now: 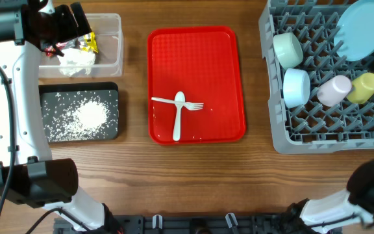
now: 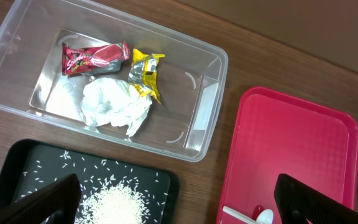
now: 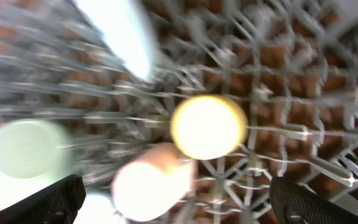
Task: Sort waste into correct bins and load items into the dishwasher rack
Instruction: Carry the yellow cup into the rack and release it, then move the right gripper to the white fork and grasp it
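Rack (image 3: 303,74): yellow cup (image 3: 209,126) before right gripper (image 3: 179,205)

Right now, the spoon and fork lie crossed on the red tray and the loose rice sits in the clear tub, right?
Not quite. The rice sits in the black tray, as the overhead view shows. The spoon and fork do lie crossed on the red tray.

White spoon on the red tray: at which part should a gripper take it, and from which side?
Best take the white spoon by the handle end away from its bowl, coming straight down from above. It lies flat on the red tray, and the fork crosses it just below the bowl, so only that end is free.
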{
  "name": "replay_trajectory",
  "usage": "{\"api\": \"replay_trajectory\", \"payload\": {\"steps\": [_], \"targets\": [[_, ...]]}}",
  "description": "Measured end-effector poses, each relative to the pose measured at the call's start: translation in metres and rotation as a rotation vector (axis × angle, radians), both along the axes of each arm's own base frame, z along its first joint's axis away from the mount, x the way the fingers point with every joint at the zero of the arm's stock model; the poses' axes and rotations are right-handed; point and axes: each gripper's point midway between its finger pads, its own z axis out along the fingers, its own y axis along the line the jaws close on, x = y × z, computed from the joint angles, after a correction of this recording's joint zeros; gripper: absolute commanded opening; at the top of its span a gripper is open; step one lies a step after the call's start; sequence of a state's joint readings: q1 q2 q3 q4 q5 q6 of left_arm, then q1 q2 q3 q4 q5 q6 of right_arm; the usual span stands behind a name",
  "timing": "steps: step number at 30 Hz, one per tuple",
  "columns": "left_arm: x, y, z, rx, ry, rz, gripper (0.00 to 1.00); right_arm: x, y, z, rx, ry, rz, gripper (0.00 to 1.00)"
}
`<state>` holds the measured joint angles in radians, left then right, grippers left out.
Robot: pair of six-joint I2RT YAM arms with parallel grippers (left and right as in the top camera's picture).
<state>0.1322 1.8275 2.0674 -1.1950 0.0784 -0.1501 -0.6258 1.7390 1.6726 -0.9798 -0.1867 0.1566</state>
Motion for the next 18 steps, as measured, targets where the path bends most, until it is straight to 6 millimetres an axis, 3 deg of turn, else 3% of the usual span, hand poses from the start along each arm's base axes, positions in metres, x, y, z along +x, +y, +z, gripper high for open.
{"api": "replay_trajectory", "payload": {"steps": [2,4,6,8,10,12,13,16,18], "targets": [[0.0,0.0,0.0,0.0,0.0,0.0,1.0,0.004,0.028,0.047,-0.029,-0.112,0.065,1.0],[0.0,0.0,0.0,0.0,0.0,0.0,1.0,0.009,0.079,0.092,-0.05,-0.218,0.188,1.0],[0.0,0.0,0.0,0.0,0.0,0.0,1.0,0.014,0.128,0.109,-0.043,-0.255,0.307,1.0],[0.0,0.0,0.0,0.0,0.0,0.0,1.0,0.02,0.196,0.111,-0.006,-0.257,0.48,1.0],[0.0,0.0,0.0,0.0,0.0,0.0,1.0,0.024,0.27,0.097,0.036,-0.222,0.669,1.0],[0.0,0.0,0.0,0.0,0.0,0.0,1.0,0.023,0.318,0.08,0.047,-0.17,0.77,1.0],[0.0,0.0,0.0,0.0,0.0,0.0,1.0,0.021,0.353,0.065,0.052,-0.132,0.844,1.0],[0.0,0.0,0.0,0.0,0.0,0.0,1.0,0.014,0.429,0.016,0.048,-0.016,0.988,1.0],[0.0,0.0,0.0,0.0,0.0,0.0,1.0,0.011,0.46,-0.02,0.036,0.063,1.034,1.0]]}}
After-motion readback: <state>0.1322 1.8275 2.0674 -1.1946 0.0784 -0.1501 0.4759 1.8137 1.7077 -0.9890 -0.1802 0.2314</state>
